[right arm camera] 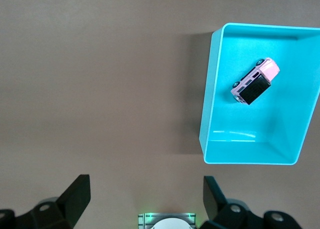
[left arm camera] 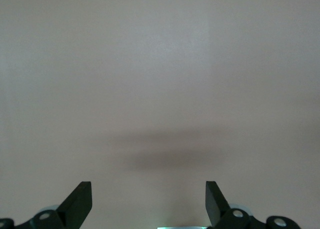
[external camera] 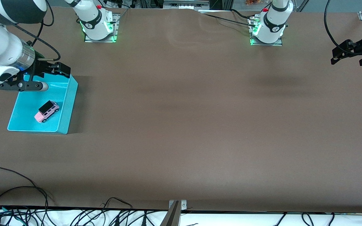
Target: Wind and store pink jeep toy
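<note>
Pink jeep toy [external camera: 46,111] sits in bin [external camera: 68,103] — both grippers' fingers spread, empty, tips apparently cropped.

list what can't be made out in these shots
- Toy car in the bin: any winding part is too small to see in the front and right wrist views.
- Bin corner farthest from the front camera: covered by the right hand in the front view.
- Left hand: its arm is cut off by the front view's edge; its wrist view shows only open fingers over the bare table.
</note>
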Robot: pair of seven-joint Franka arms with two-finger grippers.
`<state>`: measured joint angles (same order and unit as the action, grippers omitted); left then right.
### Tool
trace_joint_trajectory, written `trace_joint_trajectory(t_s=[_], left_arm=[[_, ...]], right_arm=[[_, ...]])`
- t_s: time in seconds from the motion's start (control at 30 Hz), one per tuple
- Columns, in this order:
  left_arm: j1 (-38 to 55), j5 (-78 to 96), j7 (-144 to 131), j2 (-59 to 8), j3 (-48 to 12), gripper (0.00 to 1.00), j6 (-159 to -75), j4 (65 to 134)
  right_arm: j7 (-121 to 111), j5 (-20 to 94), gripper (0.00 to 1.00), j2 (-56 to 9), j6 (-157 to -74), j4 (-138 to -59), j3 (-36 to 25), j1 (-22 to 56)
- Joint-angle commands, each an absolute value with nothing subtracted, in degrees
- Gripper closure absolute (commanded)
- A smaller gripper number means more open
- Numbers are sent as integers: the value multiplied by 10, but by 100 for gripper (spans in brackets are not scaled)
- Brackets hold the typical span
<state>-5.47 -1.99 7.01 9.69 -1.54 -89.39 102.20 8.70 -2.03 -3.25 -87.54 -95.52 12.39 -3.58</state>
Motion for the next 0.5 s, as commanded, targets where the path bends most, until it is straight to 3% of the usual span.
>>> trace_joint_trajectory(t_s=[0.0,0.47], left_arm=[[-55,-26,69,91,-18,0,-881,1006],[-55,-26,69,91,-18,0,-881,1005]], right_arm=[[83,-10,0,-32,-877,-961,91,-41],[81,-6,0,-32,-875,-962,91,-41]])
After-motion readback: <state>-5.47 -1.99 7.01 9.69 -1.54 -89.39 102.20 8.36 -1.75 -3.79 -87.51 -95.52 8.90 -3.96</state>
